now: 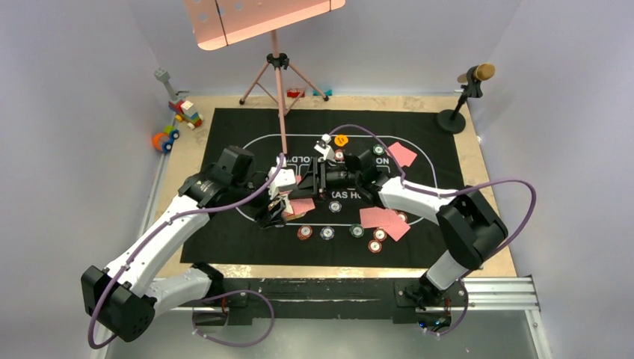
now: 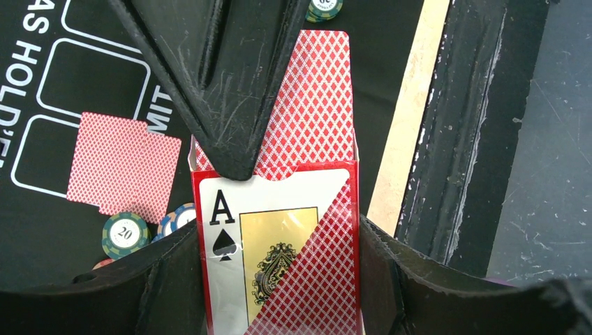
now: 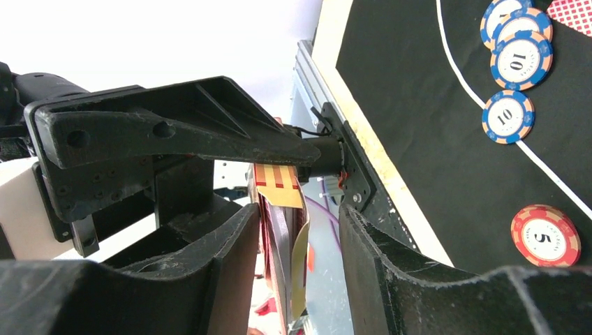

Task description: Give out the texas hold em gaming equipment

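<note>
My left gripper [image 1: 278,211] [image 2: 279,293] is shut on the red card box [image 2: 279,251] with the ace of spades on it, held upright above the mat. A red-backed card [image 2: 314,105] sticks out of the box's open top. My right gripper [image 1: 312,182] [image 3: 300,237] is open around the box's open end [image 3: 283,230]. Its left jaw touches the box and its right jaw stands apart. One of its fingers [image 2: 223,84] lies over the card. Loose cards [image 1: 381,218] [image 2: 122,164] and chips [image 1: 327,232] [image 3: 520,61] lie on the mat, and an orange button [image 1: 341,140] sits at the back.
The black felt mat [image 1: 224,127] covers the table. A tripod stand [image 1: 280,75] rises at the back centre. A microphone stand [image 1: 452,120] is at the back right. Toy blocks [image 1: 179,116] lie at the back left. A metal rail [image 1: 493,288] runs along the near edge.
</note>
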Robot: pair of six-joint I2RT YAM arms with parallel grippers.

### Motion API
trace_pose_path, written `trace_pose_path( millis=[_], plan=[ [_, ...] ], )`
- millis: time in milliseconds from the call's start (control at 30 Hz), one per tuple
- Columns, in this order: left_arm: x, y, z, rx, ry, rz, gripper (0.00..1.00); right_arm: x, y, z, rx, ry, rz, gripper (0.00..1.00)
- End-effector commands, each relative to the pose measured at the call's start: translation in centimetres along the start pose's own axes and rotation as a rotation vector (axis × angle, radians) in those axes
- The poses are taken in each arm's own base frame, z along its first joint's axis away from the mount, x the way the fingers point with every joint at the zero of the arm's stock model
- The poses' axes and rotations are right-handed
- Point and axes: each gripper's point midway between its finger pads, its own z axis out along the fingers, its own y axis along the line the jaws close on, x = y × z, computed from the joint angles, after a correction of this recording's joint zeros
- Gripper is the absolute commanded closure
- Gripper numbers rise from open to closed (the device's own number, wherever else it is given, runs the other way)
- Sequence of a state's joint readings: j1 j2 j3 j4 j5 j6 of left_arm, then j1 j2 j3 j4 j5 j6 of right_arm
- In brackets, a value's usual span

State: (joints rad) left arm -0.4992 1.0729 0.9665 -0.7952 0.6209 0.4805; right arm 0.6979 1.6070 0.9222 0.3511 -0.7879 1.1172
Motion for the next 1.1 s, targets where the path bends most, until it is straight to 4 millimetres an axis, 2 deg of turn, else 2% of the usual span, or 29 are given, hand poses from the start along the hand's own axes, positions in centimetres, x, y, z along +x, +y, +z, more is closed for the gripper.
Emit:
trace_pose_path(
  millis=[0,233,500,633,867,1067],
  plan=[
    [-2.3,-0.4,-0.7,0.010,-0.083,0.024,0.68,0.9,1.2,-1.0,-0.043,0.024,-0.062,0.52],
    [-2.6,-0.3,-0.8,0.010,-0.090,0.016,0.70,1.3,0.1,-2.3,-0.013,0.013,-0.073,0.55],
    [-2.6,-0.4,-0.8,0.014,-0.092,0.010,0.71,1.2,-0.9,-4.0,0.009,-0.023,-0.073,0.71],
    [-2.7,-0.4,-0.9,0.014,-0.094,0.010,0.71,0.9,-1.1,-4.8,0.020,-0.041,-0.076,0.75],
    [-2.6,-0.5,-0.9,0.017,-0.099,0.006,0.72,-0.1,-0.4,-6.4,0.036,-0.078,-0.109,0.77],
    [-2.7,-0.6,-0.8,0.027,-0.112,-0.006,0.74,-0.9,1.2,-6.8,0.015,-0.088,-0.135,0.74]
  ],
)
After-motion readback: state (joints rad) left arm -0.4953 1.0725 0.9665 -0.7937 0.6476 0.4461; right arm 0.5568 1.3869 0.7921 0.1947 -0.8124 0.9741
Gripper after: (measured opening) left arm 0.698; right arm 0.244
